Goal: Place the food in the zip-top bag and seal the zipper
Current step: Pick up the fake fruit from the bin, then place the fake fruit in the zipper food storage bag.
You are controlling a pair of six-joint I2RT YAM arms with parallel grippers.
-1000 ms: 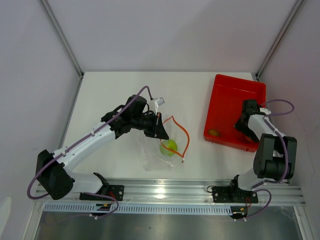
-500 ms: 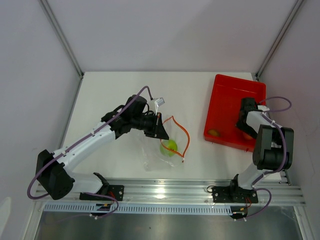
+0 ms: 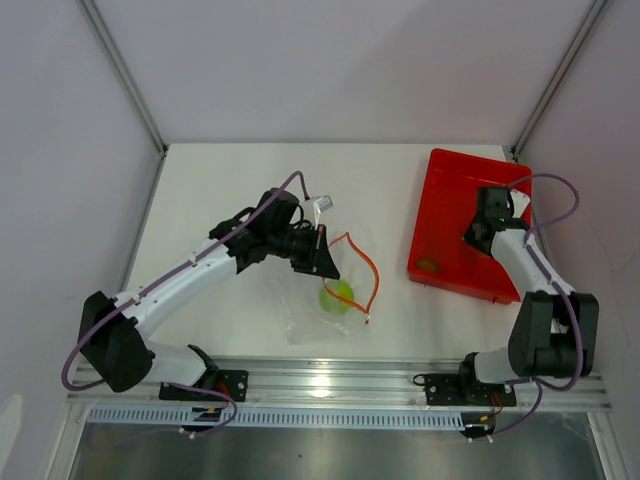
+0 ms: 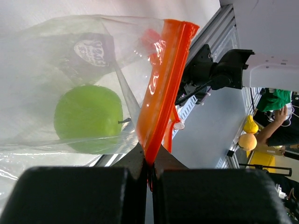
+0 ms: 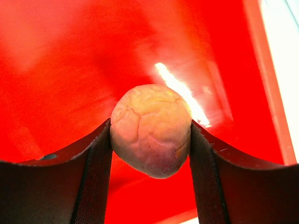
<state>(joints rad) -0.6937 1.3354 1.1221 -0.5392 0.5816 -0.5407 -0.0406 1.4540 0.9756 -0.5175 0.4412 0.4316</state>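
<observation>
From above, the right gripper (image 3: 480, 238) is hidden beneath its own wrist; only in the wrist view are its fingers seen pressed against both sides of the peach-like fruit (image 5: 150, 130), with the red tray (image 5: 56, 70) behind. The brown lump (image 3: 428, 266) in the tray's near corner is hard to make out. The left gripper (image 4: 148, 161) is pinched on the zipper (image 4: 163, 84) of the zip-top bag (image 3: 300, 318), through which the green apple (image 4: 88, 118) is seen. The bag lies on a white table (image 3: 230, 180) enclosed by pale walls (image 3: 330, 70).
</observation>
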